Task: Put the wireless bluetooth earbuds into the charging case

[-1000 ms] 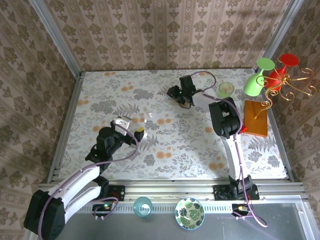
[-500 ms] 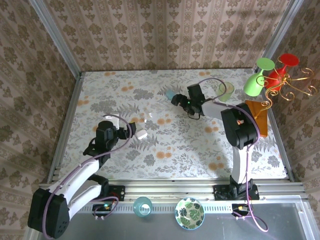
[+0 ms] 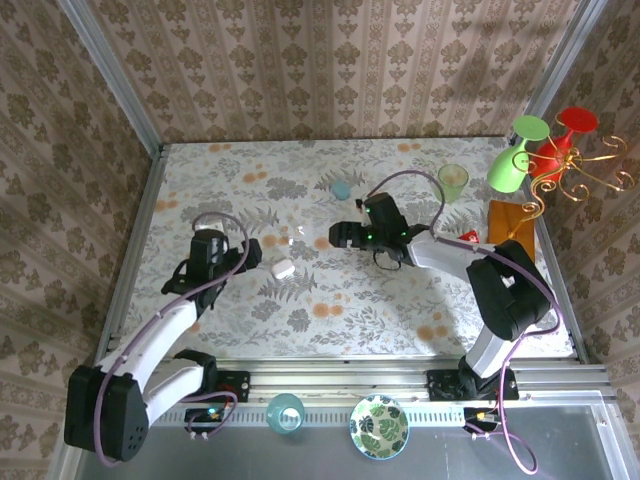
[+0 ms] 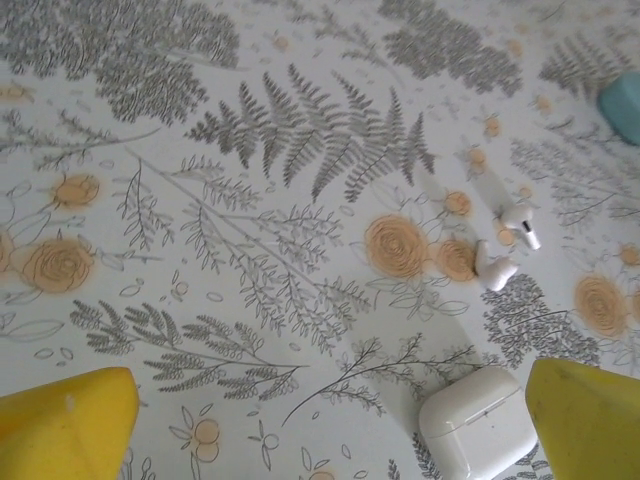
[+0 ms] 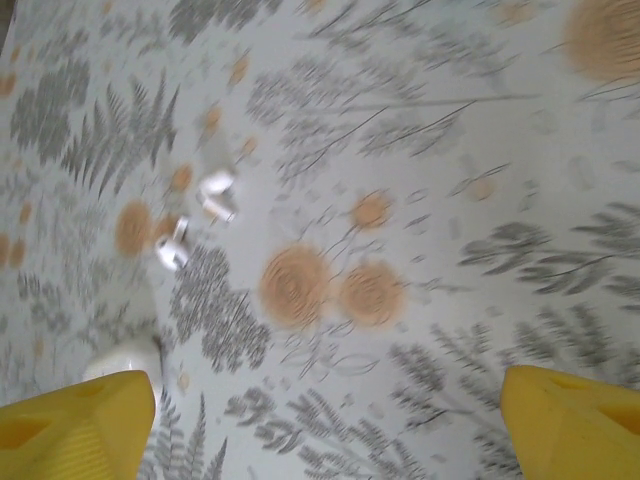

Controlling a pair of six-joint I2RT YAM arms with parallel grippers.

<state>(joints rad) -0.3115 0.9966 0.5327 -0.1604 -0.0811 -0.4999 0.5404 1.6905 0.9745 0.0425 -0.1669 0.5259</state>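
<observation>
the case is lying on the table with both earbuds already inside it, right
Not quite. The charging case does lie on the table, but the earbuds are not inside it: both lie loose on the table just beyond it, as the left wrist view shows.

Place: a robot test cell in a lab, dressed up to look homely.
Walls: damask wallpaper panels on three sides, joined by bare metal corner posts.
Table: fern-and-flower printed covering, with an aluminium rail along the near edge.
Machines: left arm and right arm bolted at that rail, cables looping off them.
Props, far right: green goblet and red goblet by a gold wire stand, with a wooden board just beside it.
Props, near: leaf-patterned bowl and small blue glass on the grey ledge.
</observation>
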